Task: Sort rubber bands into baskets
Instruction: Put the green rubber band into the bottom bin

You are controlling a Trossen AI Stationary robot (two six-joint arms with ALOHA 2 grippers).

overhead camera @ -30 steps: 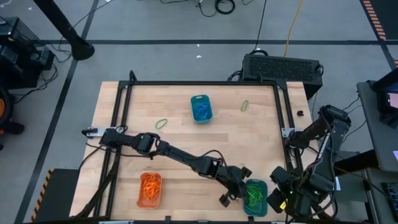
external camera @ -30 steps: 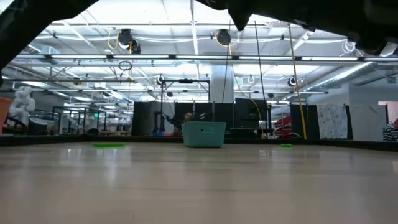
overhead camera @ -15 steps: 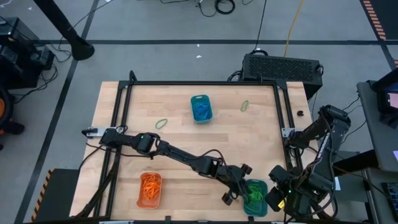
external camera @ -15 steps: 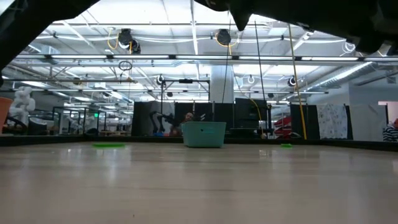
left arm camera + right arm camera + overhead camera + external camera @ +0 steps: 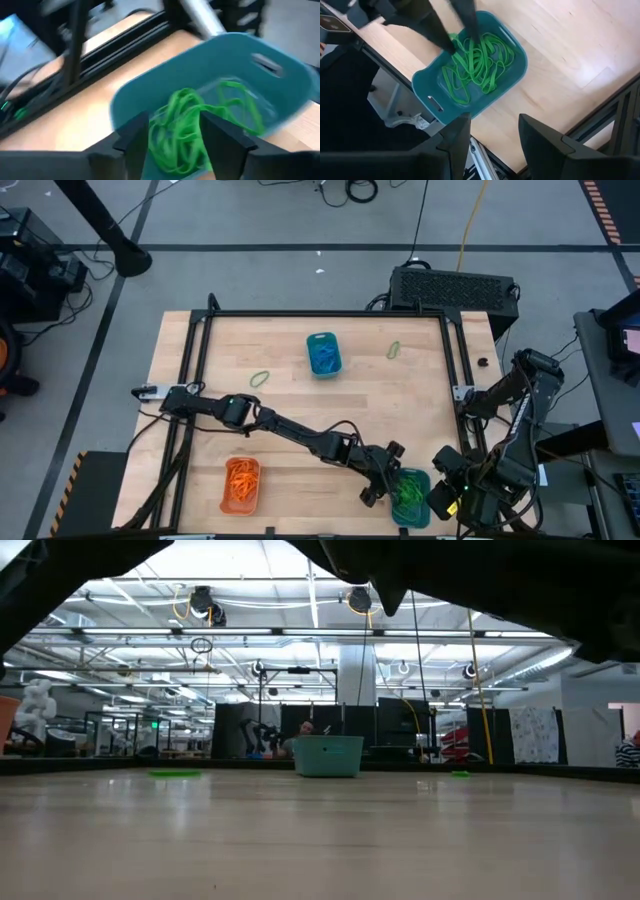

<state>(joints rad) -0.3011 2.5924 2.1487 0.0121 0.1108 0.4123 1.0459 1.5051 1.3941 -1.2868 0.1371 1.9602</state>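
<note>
Left gripper [image 5: 384, 474] hangs over the near teal basket [image 5: 412, 499], fingers apart, nothing pinched; its tips blur against the green bands [image 5: 187, 127] heaped just beyond. Right gripper [image 5: 490, 132], spread, empty, waits just right of that basket. Three baskets: orange [image 5: 241, 484], two teal, far one [image 5: 323, 353]. Two loose bands [image 5: 260, 378] [image 5: 394, 350].

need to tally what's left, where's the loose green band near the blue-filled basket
In the high view, one green rubber band lies flat on the table's left half, just left of the far basket of blue bands, touching nothing.

Smooth teal plastic basket [image 5: 517, 65] on a pale matt wood table [image 5: 570, 45].
</note>
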